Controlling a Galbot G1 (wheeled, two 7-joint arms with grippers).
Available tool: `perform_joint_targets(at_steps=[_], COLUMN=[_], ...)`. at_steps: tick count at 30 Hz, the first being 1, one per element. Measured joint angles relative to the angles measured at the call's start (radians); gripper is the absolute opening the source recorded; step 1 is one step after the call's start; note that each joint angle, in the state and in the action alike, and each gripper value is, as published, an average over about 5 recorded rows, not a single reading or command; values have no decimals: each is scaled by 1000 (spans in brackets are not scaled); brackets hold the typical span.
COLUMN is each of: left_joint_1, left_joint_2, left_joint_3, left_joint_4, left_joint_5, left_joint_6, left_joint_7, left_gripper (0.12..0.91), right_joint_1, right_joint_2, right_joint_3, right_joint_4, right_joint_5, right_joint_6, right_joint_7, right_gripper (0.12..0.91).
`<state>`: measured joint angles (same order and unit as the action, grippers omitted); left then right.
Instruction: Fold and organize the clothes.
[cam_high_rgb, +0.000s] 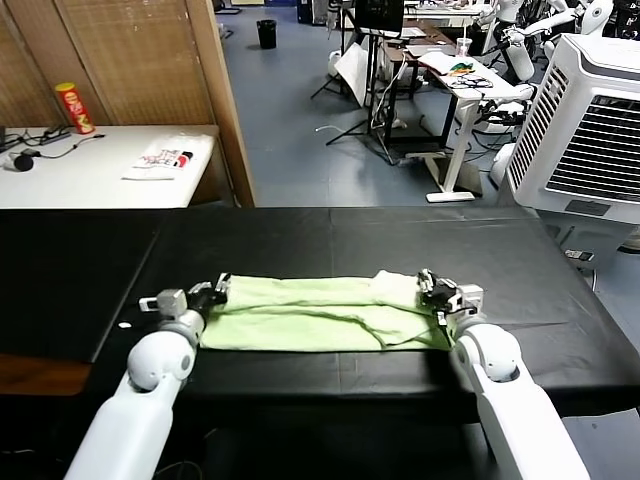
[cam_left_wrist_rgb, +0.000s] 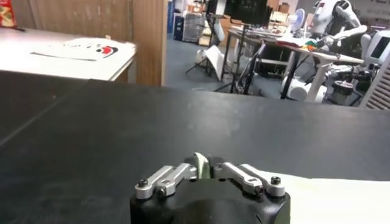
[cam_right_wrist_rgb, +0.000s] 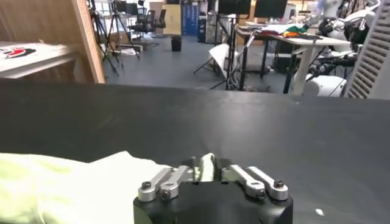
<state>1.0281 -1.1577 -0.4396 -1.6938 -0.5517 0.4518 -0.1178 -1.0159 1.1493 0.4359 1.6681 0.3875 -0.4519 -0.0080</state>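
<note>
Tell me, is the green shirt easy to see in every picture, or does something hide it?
Head view: the shirt shows whole and evenly lit on the black table. Left wrist view: the left end effector hides most of it; only a pale strip shows. Right wrist view: the right end effector blocks part of it, and the room behind looks bright.

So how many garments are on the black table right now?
1: a pale green shirt, folded into a long strip along the near edge of the black table, between the left tool and right tool. Nothing else visible there.
</note>
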Motion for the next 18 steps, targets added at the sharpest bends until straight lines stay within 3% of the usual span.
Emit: perform_joint_targets(at_steps=[2,5,11,18], left_joint_1=[7,29,115,175], left_joint_2=[14,31,25,-9], left_joint_3=[-12,-30,-49,-66], left_joint_4=[-10,-37,-119,-137], left_joint_5=[-13,-41,-68,-112], left_joint_6=[1,8,19,21], left_joint_7=[-1,-5,-8,-10], left_gripper=[719,785,798,798], right_joint_1=[-26,-70,-152,-207], right_joint_2=[-15,-28,-27,-29], right_joint_3=[16,39,65,85], right_joint_4=[33,88,199,283], right_joint_5=[12,28,36,36], right_joint_6=[-7,-15,-19,-20], right_joint_7=[6,13,14,14], right_gripper=[715,786,798,798])
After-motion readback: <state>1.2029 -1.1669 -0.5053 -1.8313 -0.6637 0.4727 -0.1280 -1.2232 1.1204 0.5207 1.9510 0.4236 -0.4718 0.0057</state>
